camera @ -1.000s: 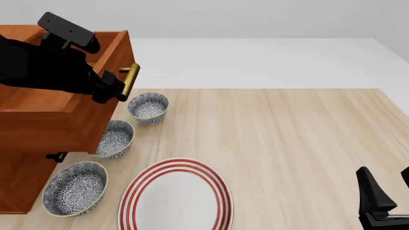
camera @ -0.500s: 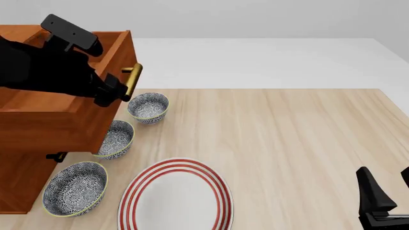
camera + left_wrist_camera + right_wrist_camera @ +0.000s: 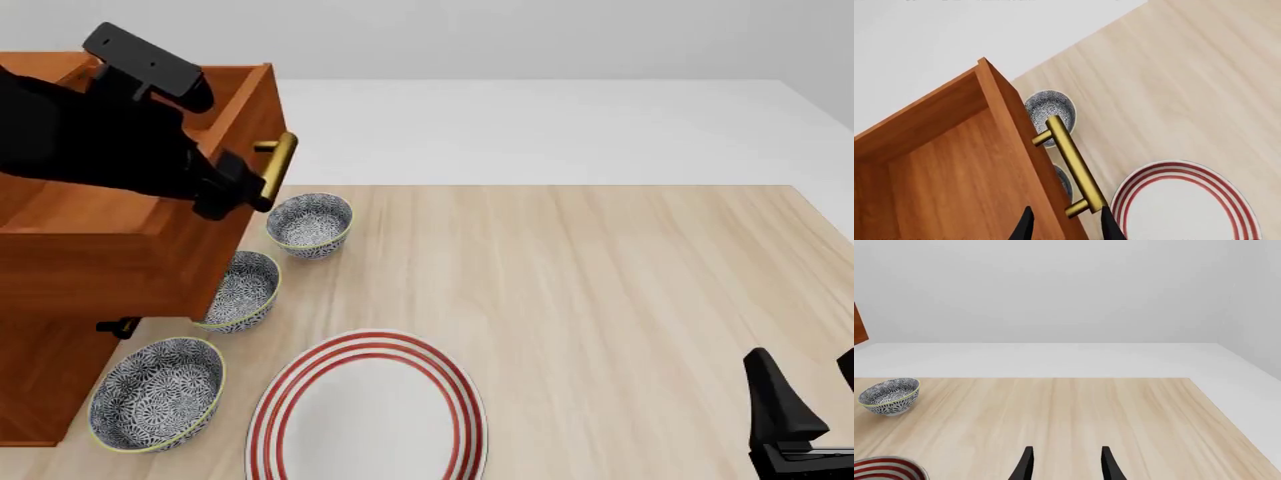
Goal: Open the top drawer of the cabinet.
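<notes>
The table is bare across its right half. At its left edge stands the cabinet, its top drawer pulled out over three patterned bowls; one red-ringed plate lies at the near edge. The left gripper reaches across the drawer, fingers parted astride the brass handle. The right gripper, fingers apart, hovers near the table's near right corner.

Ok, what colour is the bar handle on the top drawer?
Brass gold. The handle on the reddish-brown top drawer shows best in the left wrist view.
</notes>
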You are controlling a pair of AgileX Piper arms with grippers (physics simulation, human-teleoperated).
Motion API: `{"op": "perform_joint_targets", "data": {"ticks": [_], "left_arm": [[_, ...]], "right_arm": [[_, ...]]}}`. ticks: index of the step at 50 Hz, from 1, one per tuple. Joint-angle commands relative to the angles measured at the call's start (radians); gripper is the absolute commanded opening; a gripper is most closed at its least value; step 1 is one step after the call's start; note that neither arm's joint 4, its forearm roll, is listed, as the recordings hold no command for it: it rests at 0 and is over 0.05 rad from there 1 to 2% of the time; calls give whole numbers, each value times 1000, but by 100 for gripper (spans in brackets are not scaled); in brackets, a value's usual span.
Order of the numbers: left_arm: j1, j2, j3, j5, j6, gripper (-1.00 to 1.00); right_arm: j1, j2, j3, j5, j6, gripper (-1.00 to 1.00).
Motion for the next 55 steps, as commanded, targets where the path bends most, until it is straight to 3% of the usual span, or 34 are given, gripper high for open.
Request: {"op": "perform_joint_targets", "data": {"ticks": [1, 44, 55], "left_arm": [[-26, -20, -58, 19, 24, 100], [-52, -70, -181, 103, 57, 100], [-108, -122, -176, 114, 49, 100]], "right_arm": [[0, 0, 0, 0, 0, 100], [0, 0, 0, 0, 0, 100], [0, 0, 0, 0, 0, 100]]}}
